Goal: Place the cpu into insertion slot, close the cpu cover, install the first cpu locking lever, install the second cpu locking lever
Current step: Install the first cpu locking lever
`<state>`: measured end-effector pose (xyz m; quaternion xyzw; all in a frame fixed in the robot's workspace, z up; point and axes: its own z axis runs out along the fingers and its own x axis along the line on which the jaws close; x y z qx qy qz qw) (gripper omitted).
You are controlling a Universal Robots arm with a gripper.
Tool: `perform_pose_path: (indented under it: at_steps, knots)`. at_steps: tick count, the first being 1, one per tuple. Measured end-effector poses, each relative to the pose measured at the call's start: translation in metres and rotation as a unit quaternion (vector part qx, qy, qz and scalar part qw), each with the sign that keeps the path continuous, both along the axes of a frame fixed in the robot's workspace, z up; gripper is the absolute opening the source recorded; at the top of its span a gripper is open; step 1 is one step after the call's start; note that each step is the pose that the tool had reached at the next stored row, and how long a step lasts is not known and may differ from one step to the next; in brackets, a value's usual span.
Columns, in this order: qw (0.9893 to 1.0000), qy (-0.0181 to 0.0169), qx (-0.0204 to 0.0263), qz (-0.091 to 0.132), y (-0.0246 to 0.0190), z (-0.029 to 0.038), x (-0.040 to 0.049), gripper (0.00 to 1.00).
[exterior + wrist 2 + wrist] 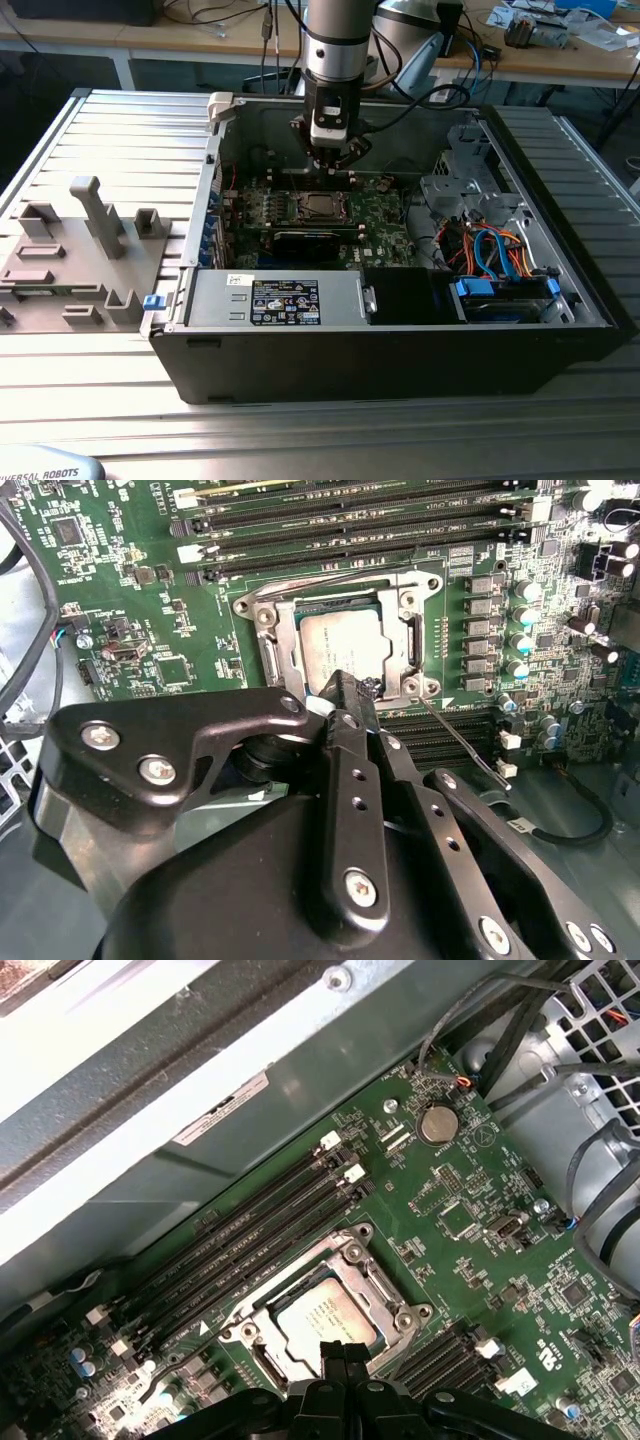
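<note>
The cpu (335,645) lies flat in its socket on the green board (385,215), its silver top showing through the window of the cpu cover (268,630), which lies down over it. In both wrist views my gripper (347,685) hangs shut just above the socket's edge with nothing between its fingers. A thin lever rod (462,742) sticks out slantwise from the socket's corner. A second rod (320,580) runs along the socket's side by the memory slots. In the exterior view my gripper (335,165) stands right over the cpu (320,207). The first wrist view has the cpu (322,1315) and cover (375,1275) in front of the gripper (343,1352).
The board sits deep inside an open black computer case (400,360). A power supply (270,300) fills the front; a drive cage with blue and orange cables (495,255) stands on the exterior view's right. Grey holders (90,240) lie outside on the exterior view's left. Memory slots (350,520) flank the socket.
</note>
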<state>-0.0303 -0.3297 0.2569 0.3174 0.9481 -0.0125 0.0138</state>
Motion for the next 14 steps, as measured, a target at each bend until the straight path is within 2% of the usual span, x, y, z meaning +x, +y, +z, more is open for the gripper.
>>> perform_pose_path:
  at_steps: [14]
  knots:
    - [1.0,0.0,0.0,0.009,0.0,0.0,0.0,0.11]
